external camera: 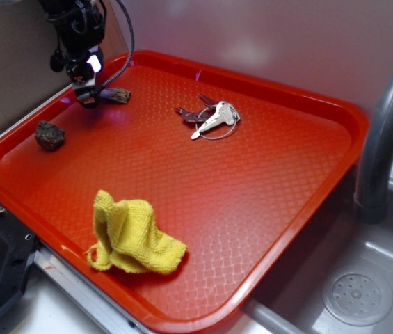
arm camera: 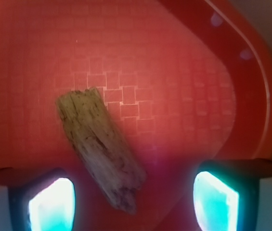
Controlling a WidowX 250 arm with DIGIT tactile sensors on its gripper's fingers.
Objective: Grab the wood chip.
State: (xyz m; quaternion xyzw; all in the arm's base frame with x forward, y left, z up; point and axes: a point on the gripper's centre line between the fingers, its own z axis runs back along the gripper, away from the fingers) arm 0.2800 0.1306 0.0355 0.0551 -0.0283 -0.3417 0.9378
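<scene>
The chip (arm camera: 101, 147) lies flat on the red tray (arm camera: 174, 72), directly under my pincer (arm camera: 133, 199). In my wrist view its long axis runs on a slant: the blunt, squarer end sits up and to the left, away from me, and the narrower end comes down toward the gap between my fingers, nearer the left finger (arm camera: 51, 204) than the right. My fingers stand apart, one on each side of that near end, and I cannot tell whether either touches the wood. From the outside view the chip (external camera: 116, 95) rests near the tray's far left corner, with my pincer (external camera: 88, 97) low over its left end. The rock (external camera: 49, 135) sits nearer the front from me along the left rim, apart from the chip. The keys (external camera: 212, 117) lie well off to my right, and the yellow cloth (external camera: 132, 236) is far toward the front of the tray (external camera: 266, 209).
</scene>
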